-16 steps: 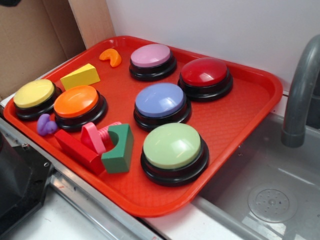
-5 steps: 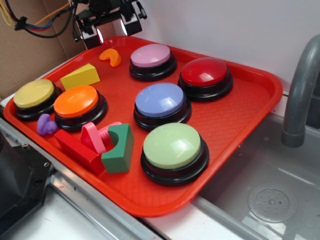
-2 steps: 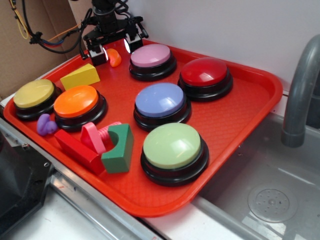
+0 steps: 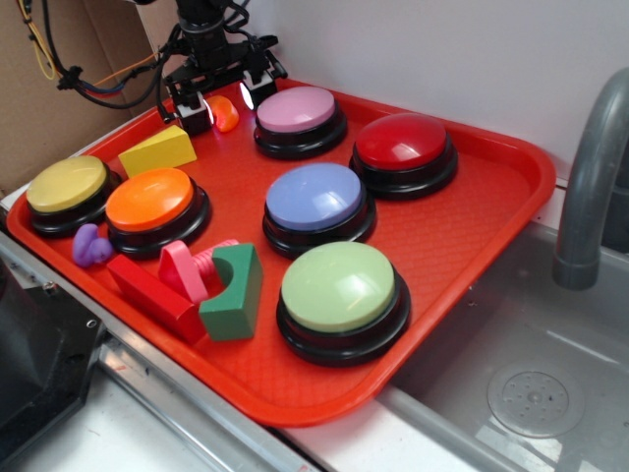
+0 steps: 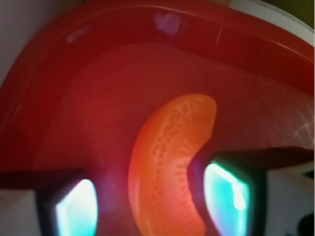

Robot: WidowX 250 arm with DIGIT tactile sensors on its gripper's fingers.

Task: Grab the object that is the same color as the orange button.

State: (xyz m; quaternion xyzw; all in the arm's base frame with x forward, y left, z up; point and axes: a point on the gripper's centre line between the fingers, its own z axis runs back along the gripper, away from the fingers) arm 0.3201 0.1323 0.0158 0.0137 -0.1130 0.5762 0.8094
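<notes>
The small glossy orange crescent piece [image 4: 225, 113] lies on the red tray [image 4: 472, 246] at its far left corner. My gripper [image 4: 222, 101] is lowered over it, jaws open, one finger on each side of the piece. In the wrist view the orange piece [image 5: 170, 167] fills the gap between the two glowing fingertips [image 5: 76, 211]; the right fingertip sits close against its inner curve, while a gap shows on the left. The large orange button [image 4: 150, 200] with black base stands at the tray's left front.
On the tray: yellow wedge block [image 4: 157, 150], yellow button [image 4: 66, 185], pink button [image 4: 296, 110], red button [image 4: 402, 144], blue button [image 4: 315, 198], green button [image 4: 338, 287], a purple piece [image 4: 90, 246], red and green blocks [image 4: 231, 291]. A sink and faucet [image 4: 590, 177] lie right.
The arm came into view from the back left and descended onto the orange crescent; the open fingers now straddle it at about the same height as 0.4 s ago. The piece has not moved.
</notes>
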